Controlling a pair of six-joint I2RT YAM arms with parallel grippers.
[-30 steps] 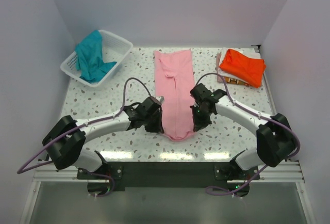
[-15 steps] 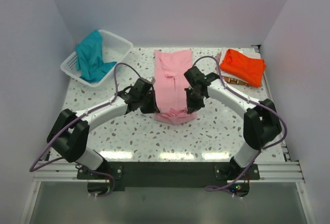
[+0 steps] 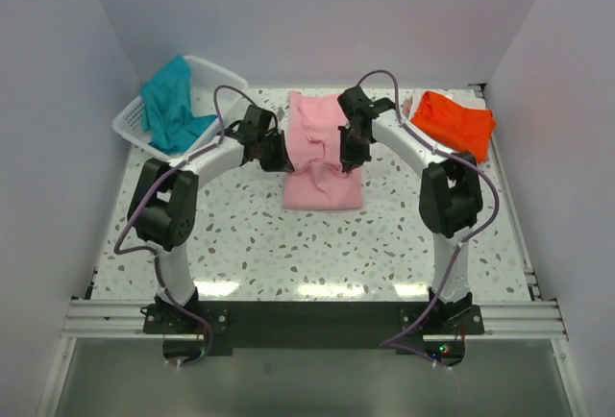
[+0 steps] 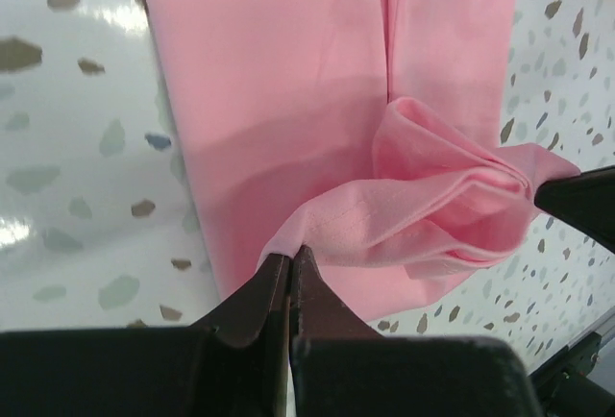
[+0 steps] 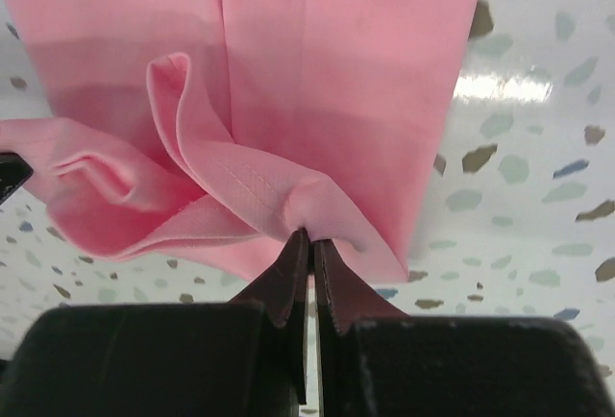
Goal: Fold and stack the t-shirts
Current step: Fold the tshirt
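1. From above, both pinch points hide under the wrists; only the wrist cameras show them.
2. Left gripper [image 4: 289, 261] is clamped tight on one hemmed corner of the soft pink shirt [image 4: 279, 100]; right gripper [image 5: 307, 242] pinches the stitched opposite corner.
3. Between them the hem sags in crumpled folds over the smooth panel lying mid-way across the speckled table [image 3: 250, 244].
4. Far right lies a folded orange shirt [image 3: 454, 121]; far left, a teal shirt [image 3: 171, 110] drapes over a white lattice basket [image 3: 223, 81].
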